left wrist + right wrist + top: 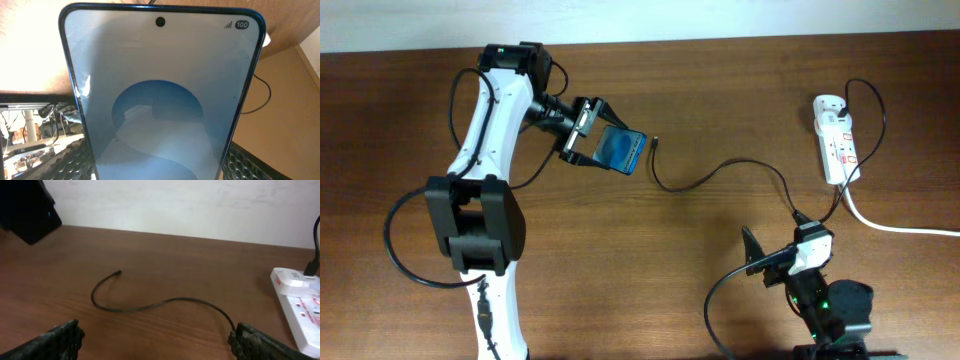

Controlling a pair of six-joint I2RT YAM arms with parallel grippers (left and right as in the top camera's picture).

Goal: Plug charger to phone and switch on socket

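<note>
The phone (622,150), blue screen up, is held off the table at the back left with my left gripper (588,133) shut on its long sides. In the left wrist view the phone (160,90) fills the frame between the textured fingers (70,160). The charger, a thin black cable (720,170), lies on the table with its tip (656,142) just right of the phone; it also shows in the right wrist view (165,301). The white socket (837,140) lies at the far right (300,300). My right gripper (775,255) stands open near the front, empty (157,347).
A thick white cord (900,228) runs from the socket off the right edge. The charger's cable passes right beside my right gripper's right finger (255,342). A pale wall (175,205) backs the table's far edge.
</note>
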